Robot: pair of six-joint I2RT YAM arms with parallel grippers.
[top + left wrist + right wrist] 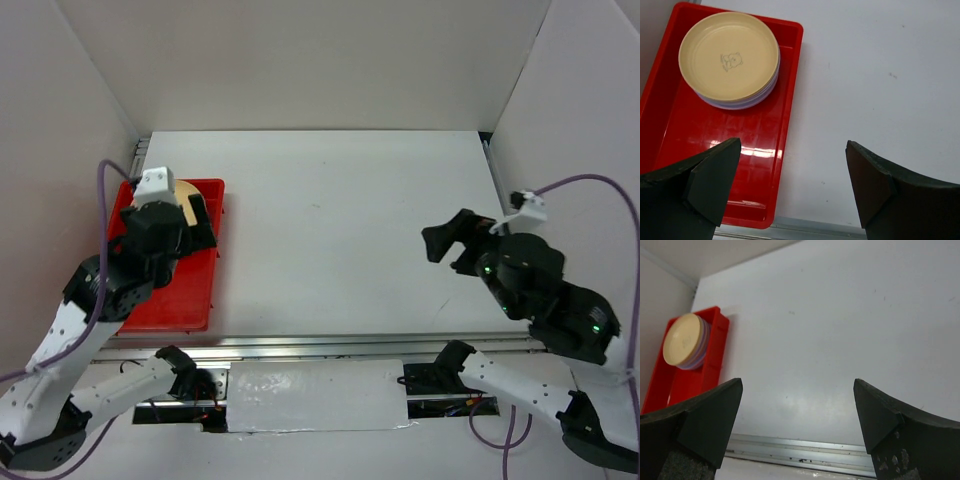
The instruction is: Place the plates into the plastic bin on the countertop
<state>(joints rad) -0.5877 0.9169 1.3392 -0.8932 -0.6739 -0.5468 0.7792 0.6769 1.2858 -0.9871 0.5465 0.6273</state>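
Tabletop [330,220]: flat matte white with a few faint specks, and a metal rail [330,347] along its near edge. Plain white walls [300,60] close off the back, left and right of the space. The red bin [195,295] lies on the tabletop's left side, its long side running beside the left wall. The plates [729,56] sit as one stack in the bin's far end. A cream plate [715,75] with a small printed figure at its centre is on top, and pale purple rims show beneath it; I cannot count the stack from here. The bin's near half shows bare red floor with a glare streak. My left hand [792,150] hangs above the bin's near part with its fingers spread wide, nothing between them, clear of the stack. My right hand [797,390] hangs over the right side of the tabletop, well apart from the bin, fingers likewise spread and holding nothing. A purple cable [600,185] loops above my right arm.
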